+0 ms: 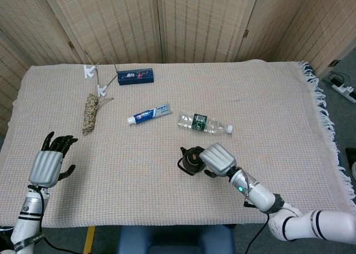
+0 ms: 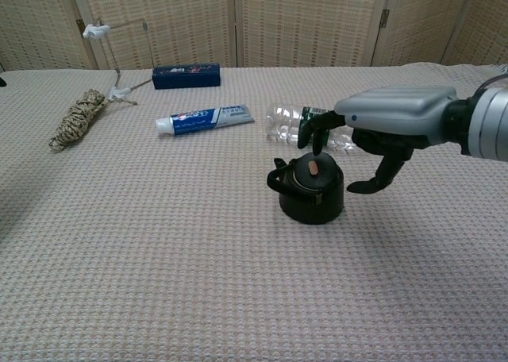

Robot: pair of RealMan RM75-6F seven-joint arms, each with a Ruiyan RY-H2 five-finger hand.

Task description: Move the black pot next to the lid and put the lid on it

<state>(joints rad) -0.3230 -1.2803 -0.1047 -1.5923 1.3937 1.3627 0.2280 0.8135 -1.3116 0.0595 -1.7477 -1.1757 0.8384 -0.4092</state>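
Note:
The small black pot (image 2: 310,197) (image 1: 192,161) stands on the woven cloth near the table's middle, its spout pointing left. Its black lid (image 2: 314,171) with an orange knob sits on top of the pot. My right hand (image 2: 381,132) (image 1: 217,160) hovers just right of the pot with its fingers spread, holding nothing; one fingertip reaches over the pot's far edge. My left hand (image 1: 49,160) hovers open over the table's near left, far from the pot, and shows only in the head view.
A clear water bottle (image 2: 305,125) lies right behind the pot. A toothpaste tube (image 2: 205,119), a dark blue box (image 2: 186,76), a coiled rope (image 2: 78,117) and a white wire stand (image 2: 107,48) lie to the far left.

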